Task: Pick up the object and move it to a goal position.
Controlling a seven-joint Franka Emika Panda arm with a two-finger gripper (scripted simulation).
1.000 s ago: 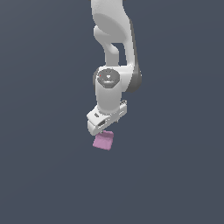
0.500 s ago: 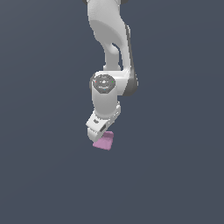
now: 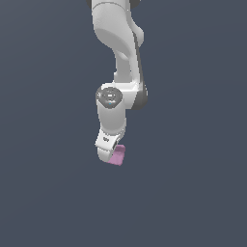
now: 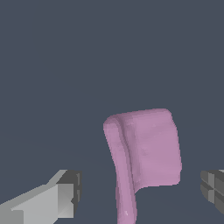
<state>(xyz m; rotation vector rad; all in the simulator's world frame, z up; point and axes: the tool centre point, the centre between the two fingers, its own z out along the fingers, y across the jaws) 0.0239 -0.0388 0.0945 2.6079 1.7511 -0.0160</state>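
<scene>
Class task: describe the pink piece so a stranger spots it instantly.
Follow the white robot arm down to its gripper. Just below it, on the dark grey floor, sits the pink-purple block: small, rounded, and the only coloured thing in view.

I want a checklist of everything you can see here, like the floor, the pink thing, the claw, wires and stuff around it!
Surface: plain dark grey-blue ground, no marks.
Job's things: the pink object sits between the claw's two fingers, gaps on both sides; in the exterior view it peeks out beside the claw, partly hidden.
Goal spot: nothing seen.
Clutter: nothing seen.
Claw: the claw is open, fingers wide apart, not touching the object.
Arm: white arm reaching down from above.
Cables: nothing seen.
Surroundings: nothing seen, only the same dark background.
</scene>
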